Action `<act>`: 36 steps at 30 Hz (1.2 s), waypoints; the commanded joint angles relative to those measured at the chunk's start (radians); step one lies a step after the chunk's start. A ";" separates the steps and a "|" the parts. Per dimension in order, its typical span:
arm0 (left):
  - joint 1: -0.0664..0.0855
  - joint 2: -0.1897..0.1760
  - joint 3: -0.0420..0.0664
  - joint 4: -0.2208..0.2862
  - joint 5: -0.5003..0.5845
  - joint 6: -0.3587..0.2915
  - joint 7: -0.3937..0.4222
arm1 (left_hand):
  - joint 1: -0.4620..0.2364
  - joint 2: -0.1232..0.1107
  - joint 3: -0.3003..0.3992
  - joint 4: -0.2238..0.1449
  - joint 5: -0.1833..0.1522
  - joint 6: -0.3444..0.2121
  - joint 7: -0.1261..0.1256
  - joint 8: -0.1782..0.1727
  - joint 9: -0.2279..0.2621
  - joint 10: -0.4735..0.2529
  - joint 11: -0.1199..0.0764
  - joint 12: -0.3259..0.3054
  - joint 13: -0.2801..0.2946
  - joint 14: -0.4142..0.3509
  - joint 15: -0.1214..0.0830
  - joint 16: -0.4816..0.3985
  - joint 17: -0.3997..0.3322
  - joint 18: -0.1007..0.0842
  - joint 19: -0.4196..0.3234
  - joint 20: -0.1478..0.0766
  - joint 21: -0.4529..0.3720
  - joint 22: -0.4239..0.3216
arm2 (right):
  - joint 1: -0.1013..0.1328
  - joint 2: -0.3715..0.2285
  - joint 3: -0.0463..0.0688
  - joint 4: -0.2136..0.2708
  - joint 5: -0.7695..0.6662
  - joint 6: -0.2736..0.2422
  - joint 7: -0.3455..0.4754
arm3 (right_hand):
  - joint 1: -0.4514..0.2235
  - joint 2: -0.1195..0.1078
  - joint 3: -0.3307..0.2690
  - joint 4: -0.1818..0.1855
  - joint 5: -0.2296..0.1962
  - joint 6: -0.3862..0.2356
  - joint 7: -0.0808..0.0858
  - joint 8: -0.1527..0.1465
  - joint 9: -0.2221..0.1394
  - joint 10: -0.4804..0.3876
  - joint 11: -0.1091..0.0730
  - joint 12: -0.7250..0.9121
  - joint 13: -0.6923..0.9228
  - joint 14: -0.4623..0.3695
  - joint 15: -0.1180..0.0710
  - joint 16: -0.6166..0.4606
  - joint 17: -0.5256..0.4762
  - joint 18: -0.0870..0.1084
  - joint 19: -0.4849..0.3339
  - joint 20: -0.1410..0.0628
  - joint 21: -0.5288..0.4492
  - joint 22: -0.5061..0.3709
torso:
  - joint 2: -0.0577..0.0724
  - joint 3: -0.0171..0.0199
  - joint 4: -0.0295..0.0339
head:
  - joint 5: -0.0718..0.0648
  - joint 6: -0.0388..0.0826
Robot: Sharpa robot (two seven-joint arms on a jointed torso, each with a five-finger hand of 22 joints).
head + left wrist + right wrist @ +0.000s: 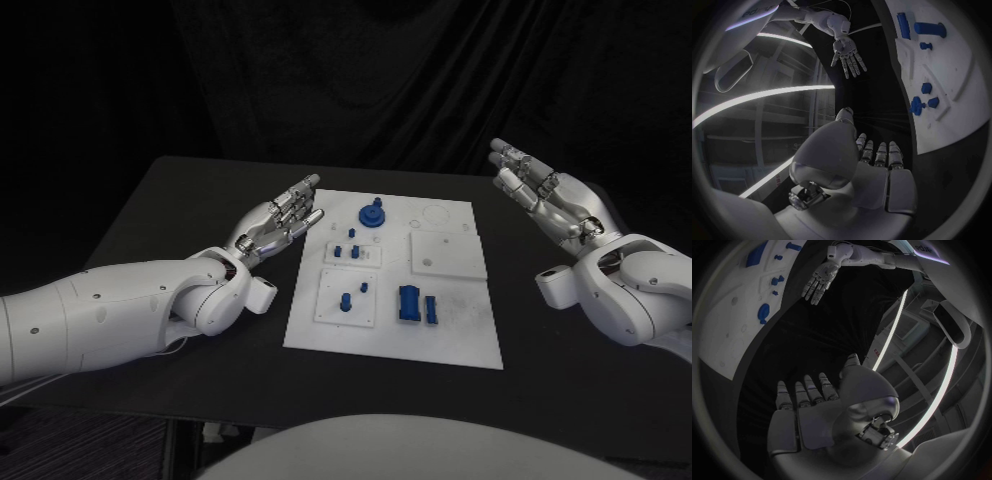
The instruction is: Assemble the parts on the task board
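The room is dark. A black curtain hangs behind, and the black table (202,200) soaks up most of the light. The white task board (447,335) is the brightest thing, with a cool, bluish look. Light seems to fall from above, so the tops of the white arms glow and their undersides go gray. Soft shadows sit under the small blue parts (411,303). The head view is fairly sharp in the middle.

The two wrist views are round, inside a dark ring. Straight edges bend into curves there. Long white light strips (761,95) glow brightly and smear a little. Things near the rim look dim and fuzzy.
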 commanded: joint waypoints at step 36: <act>-0.030 0.162 0.214 0.049 0.249 -0.484 -0.158 | -1.182 -0.169 0.242 -0.291 -0.423 -0.200 0.115 -0.028 -0.026 -0.023 0.138 -0.010 -0.006 0.001 0.031 -0.006 -0.001 -0.131 -0.008 0.032 -0.011 -0.015 | -0.214 0.274 0.250 -0.129 0.413 -0.327 -0.007 | -0.949 -0.240 0.352 -0.251 -0.199 -0.181 0.087 -0.017 -0.024 -0.050 -0.029 -0.155 -0.034 -0.019 -0.043 -0.007 -0.005 -0.115 -0.014 -0.202 -0.008 -0.028 | -0.077 0.0451 0.0153 | -0.110 0.273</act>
